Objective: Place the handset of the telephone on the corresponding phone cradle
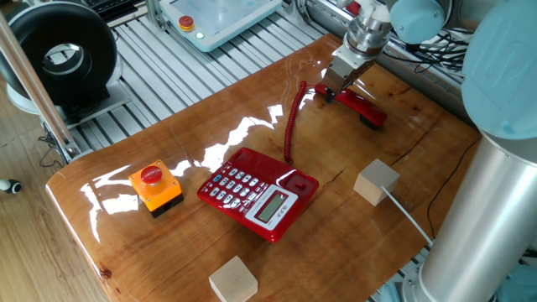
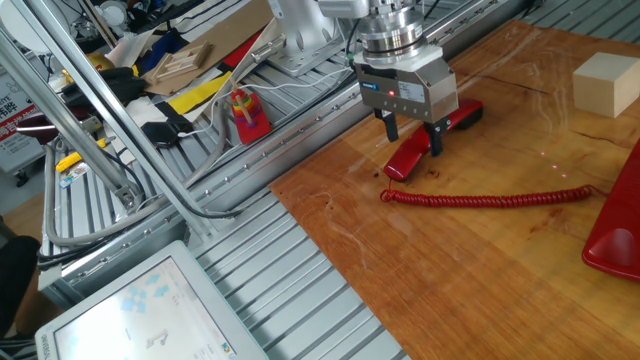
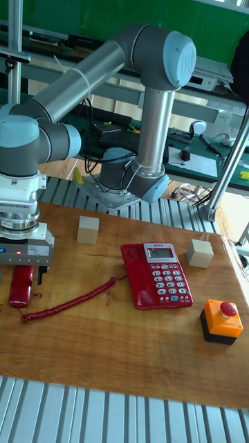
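The red handset (image 1: 362, 108) (image 2: 421, 146) (image 3: 19, 286) lies flat on the wooden table at its far end, away from the telephone. My gripper (image 1: 334, 94) (image 2: 413, 138) (image 3: 22, 275) is open directly over the handset's cord end, one finger on each side and not closed on it. A red coiled cord (image 1: 291, 117) (image 2: 490, 198) (image 3: 69, 304) runs across the table to the red telephone (image 1: 252, 189) (image 3: 158, 273). The phone cradle (image 1: 295, 179) (image 3: 136, 275), the red strip beside the keypad, is bare.
An orange box with a red button (image 1: 155, 186) (image 3: 220, 320) sits beside the phone. Wooden blocks (image 1: 376, 181) (image 1: 233, 279) (image 2: 605, 85) (image 3: 88, 230) stand around it. Metal slats border the table.
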